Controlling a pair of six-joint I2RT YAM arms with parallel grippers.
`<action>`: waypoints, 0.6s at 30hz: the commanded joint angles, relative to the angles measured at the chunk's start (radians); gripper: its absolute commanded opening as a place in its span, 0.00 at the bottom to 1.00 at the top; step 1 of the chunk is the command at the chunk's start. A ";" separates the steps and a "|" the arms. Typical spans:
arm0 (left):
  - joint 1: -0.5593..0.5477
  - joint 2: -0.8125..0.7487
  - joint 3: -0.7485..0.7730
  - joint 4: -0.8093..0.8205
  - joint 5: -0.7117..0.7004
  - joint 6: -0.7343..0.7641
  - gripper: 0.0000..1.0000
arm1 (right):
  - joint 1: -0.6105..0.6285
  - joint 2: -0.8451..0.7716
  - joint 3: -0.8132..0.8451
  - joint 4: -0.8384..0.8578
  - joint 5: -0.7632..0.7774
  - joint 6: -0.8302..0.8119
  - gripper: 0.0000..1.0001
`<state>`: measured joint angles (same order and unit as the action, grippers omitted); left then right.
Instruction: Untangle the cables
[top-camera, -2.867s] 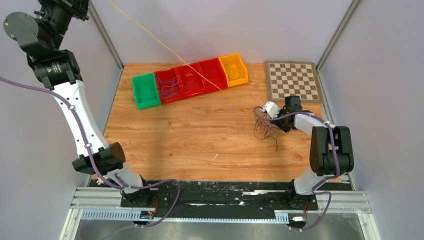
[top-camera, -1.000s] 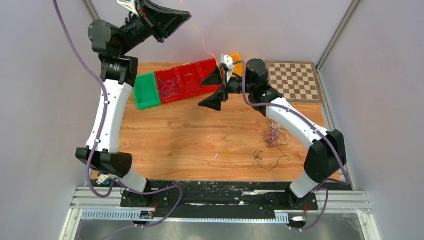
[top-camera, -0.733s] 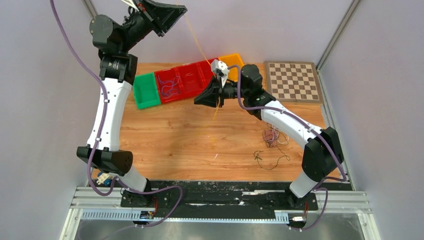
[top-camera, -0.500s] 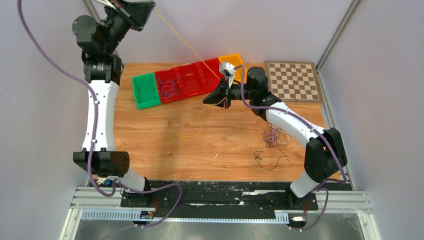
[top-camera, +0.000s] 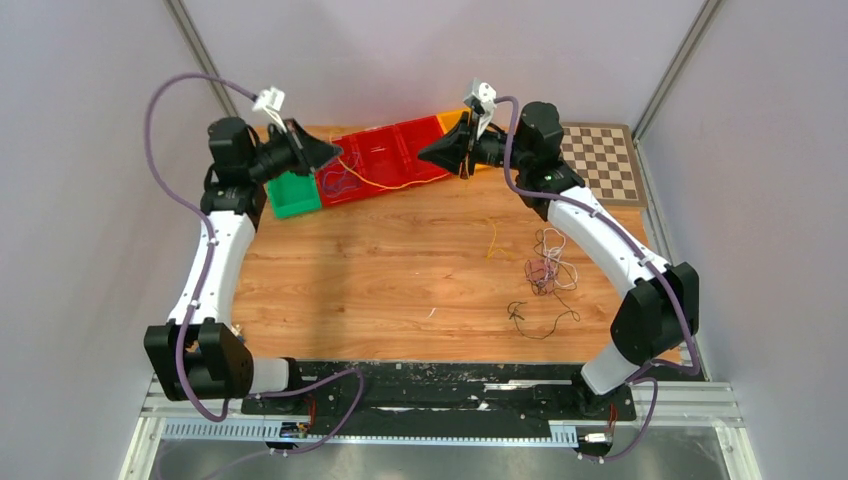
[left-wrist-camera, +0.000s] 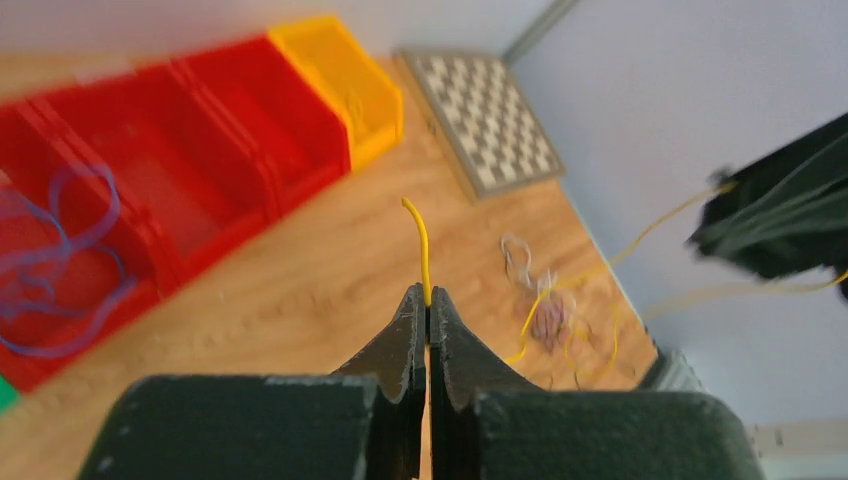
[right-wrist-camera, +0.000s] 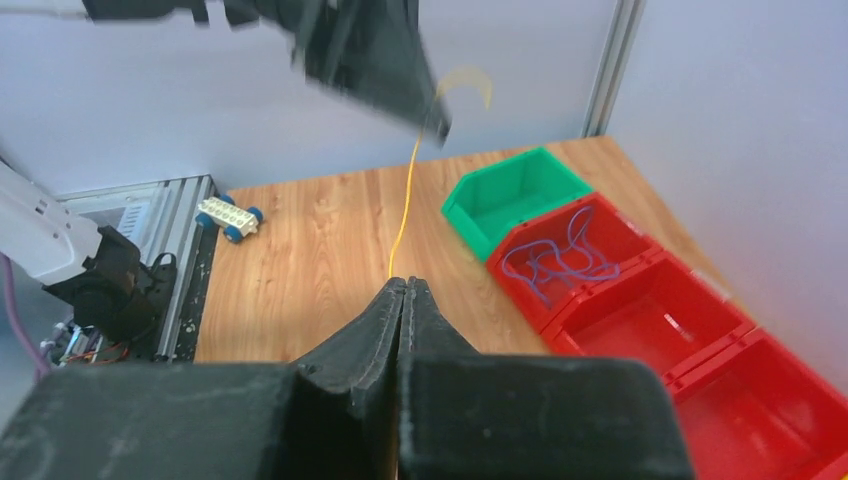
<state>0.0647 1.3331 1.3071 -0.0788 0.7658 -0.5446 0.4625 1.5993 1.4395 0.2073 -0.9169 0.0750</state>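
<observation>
- Both arms have swung since a moment ago: the left hand (top-camera: 333, 155) has dropped from high by the back wall to just over the green bin (top-camera: 292, 196), and the right hand (top-camera: 424, 155) has risen toward the back wall.
- Left hand is clenched on the yellow cable (top-camera: 385, 186), with a short end poking past its fingertips.
- Right hand is clamped on the same cable, which sags between them over the red bins (top-camera: 395, 145).
- Other cables lie in a small tangle (top-camera: 545, 268) on the surface (top-camera: 380, 290), well apart from both hands.

Lighting is bright, even and diffuse. Faint soft shadows lie on the counter (top-camera: 400, 270), mainly toward its left side. The top view is sharp. In the wrist views the counter is defocused only in the left one, and the right hand (left-wrist-camera: 705, 238) and left hand (right-wrist-camera: 432, 115) above it show motion blur.
</observation>
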 joint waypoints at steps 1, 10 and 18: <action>-0.028 -0.054 -0.094 -0.137 0.099 0.209 0.00 | 0.002 -0.007 0.074 0.021 0.007 -0.031 0.00; -0.188 -0.075 -0.057 -0.511 0.203 0.703 0.49 | 0.003 -0.006 0.095 0.035 -0.024 -0.057 0.00; -0.145 -0.088 0.051 -0.351 0.170 0.921 1.00 | 0.004 -0.039 0.105 -0.257 -0.366 -0.364 0.00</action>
<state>-0.0902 1.2839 1.2659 -0.5205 0.9283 0.1379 0.4625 1.5997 1.5036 0.1410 -1.0672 -0.0620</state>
